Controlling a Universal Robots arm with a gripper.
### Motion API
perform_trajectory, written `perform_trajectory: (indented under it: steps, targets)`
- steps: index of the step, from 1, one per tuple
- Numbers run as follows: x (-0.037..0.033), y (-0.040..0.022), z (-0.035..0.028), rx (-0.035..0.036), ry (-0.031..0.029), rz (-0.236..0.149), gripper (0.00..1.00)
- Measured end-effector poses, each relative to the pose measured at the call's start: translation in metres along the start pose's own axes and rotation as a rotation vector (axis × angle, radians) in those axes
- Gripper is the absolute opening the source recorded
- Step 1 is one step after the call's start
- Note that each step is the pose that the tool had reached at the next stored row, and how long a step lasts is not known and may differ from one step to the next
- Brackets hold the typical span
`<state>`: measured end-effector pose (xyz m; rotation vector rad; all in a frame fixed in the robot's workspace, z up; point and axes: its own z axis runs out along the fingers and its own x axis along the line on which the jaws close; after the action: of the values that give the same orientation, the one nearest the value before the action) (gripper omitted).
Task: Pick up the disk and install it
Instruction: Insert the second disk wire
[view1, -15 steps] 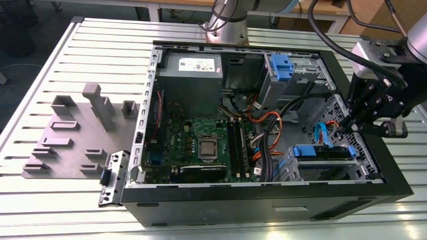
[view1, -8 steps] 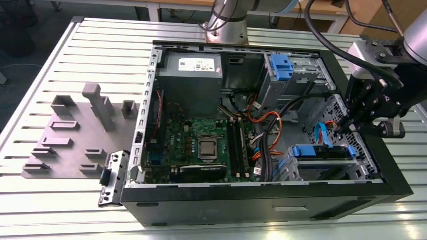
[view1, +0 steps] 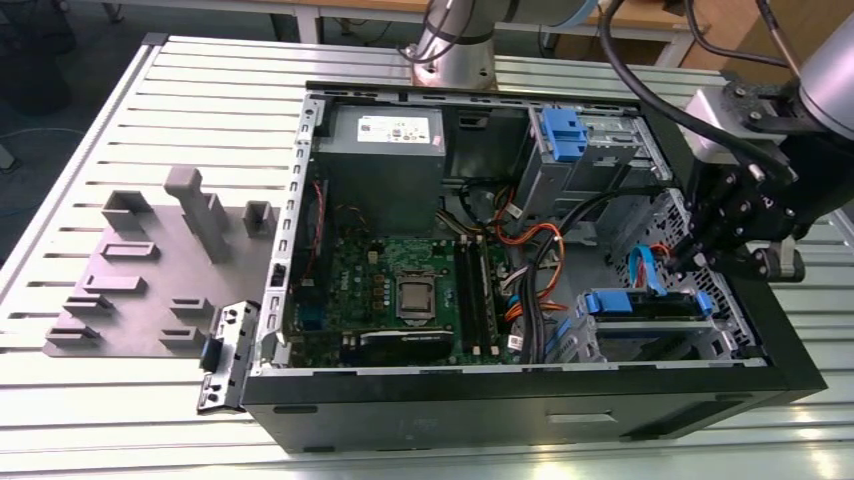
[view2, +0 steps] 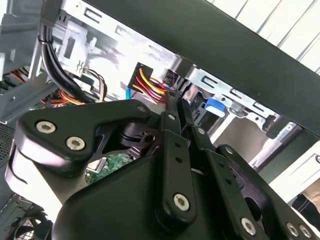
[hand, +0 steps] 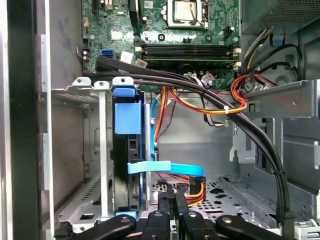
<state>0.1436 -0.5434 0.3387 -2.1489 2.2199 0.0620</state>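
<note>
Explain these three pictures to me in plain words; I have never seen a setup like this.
This is one robot arm working inside an open computer case that lies on a slatted metal table. The exterior view comes from a camera off the arm. The two wrist views come from cameras riding on the arm, looking past its black hand.

In the exterior view the hand is lowered into the case at the view's right, close to the blue-framed disk sitting in a metal cage. In the first wrist view that disk stands on edge in the cage, the hand just beside it. The hand's fingers appear pressed together, holding nothing. A grey block tray lies beside the case.
</note>
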Motion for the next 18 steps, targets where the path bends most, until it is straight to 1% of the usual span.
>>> perform_trajectory:
  steps: [5, 18]
  targets:
    - [0.0079, 0.0006, -0.0004, 0.0007, -0.0001, 0.0, 0.17]
    - [0.0085, 0.0012, -0.0006, 0.0011, 0.0, 0.0, 0.17]
